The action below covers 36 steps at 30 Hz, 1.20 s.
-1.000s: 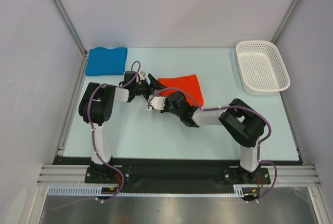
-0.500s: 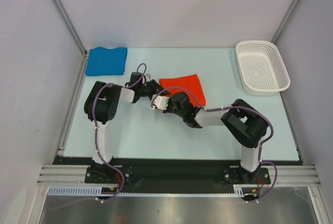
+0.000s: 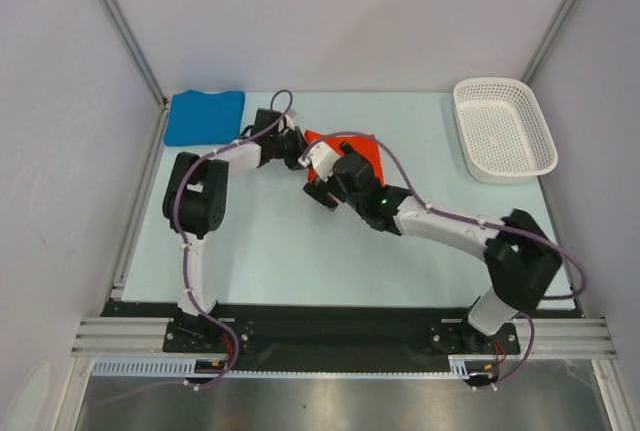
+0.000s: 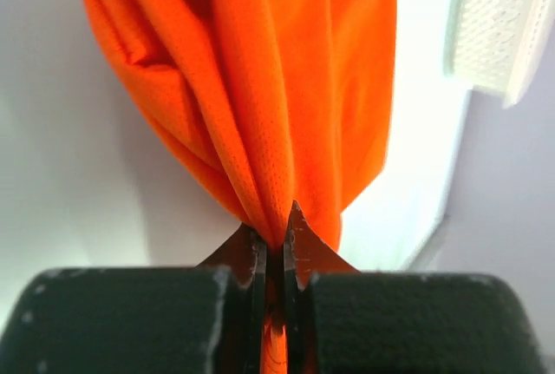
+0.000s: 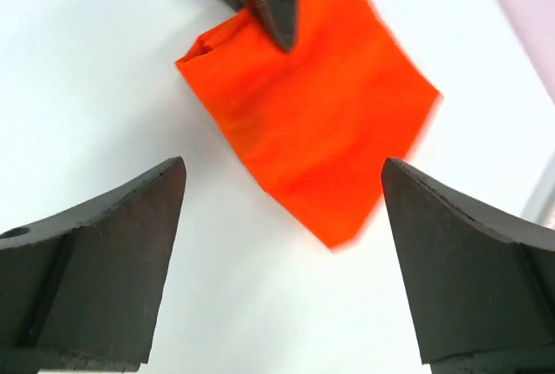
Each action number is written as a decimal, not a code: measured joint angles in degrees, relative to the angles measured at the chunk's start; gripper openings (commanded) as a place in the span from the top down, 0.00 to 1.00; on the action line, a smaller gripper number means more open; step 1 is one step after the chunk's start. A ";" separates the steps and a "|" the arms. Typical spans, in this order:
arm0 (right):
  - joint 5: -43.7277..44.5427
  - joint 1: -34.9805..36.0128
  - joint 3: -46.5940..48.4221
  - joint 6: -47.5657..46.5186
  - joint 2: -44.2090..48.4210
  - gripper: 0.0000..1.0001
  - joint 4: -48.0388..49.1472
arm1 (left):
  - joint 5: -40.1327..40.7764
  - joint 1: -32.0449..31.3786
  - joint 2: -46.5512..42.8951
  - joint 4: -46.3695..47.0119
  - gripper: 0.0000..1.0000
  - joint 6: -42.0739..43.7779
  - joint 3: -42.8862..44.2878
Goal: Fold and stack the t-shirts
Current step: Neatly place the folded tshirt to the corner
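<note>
Both the left arm (image 3: 190,266) and the right arm (image 3: 450,231) have white tubular links between bulky black joint housings. A grey-purple cable (image 3: 172,206) loops along each. A small green light (image 3: 383,195) shows on the right one. The right end effector (image 5: 282,166) has matte black wedge-shaped fingers (image 5: 113,252). The left end effector (image 4: 277,235) has thin pointed tips on a rough dark block.

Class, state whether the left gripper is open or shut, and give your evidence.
Shut: the left gripper pinches the orange shirt between closed jaws.
</note>
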State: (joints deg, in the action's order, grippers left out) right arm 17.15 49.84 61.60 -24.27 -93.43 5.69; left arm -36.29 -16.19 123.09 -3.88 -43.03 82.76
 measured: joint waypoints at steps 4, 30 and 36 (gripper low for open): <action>2.78 0.07 4.87 11.58 10.62 0.00 -14.91 | 4.13 0.00 -0.09 -12.28 1.00 12.41 9.46; -9.57 -7.45 -8.13 27.69 33.66 0.00 -37.40 | 40.44 5.64 5.03 -47.98 1.00 55.23 49.90; -9.57 -7.76 -6.12 26.01 27.74 0.00 -37.70 | 40.44 8.35 6.40 -47.34 1.00 61.16 52.81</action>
State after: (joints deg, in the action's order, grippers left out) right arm 7.57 42.09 55.48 1.74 -65.69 -32.01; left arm 4.14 -7.84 129.49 -51.22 18.13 135.57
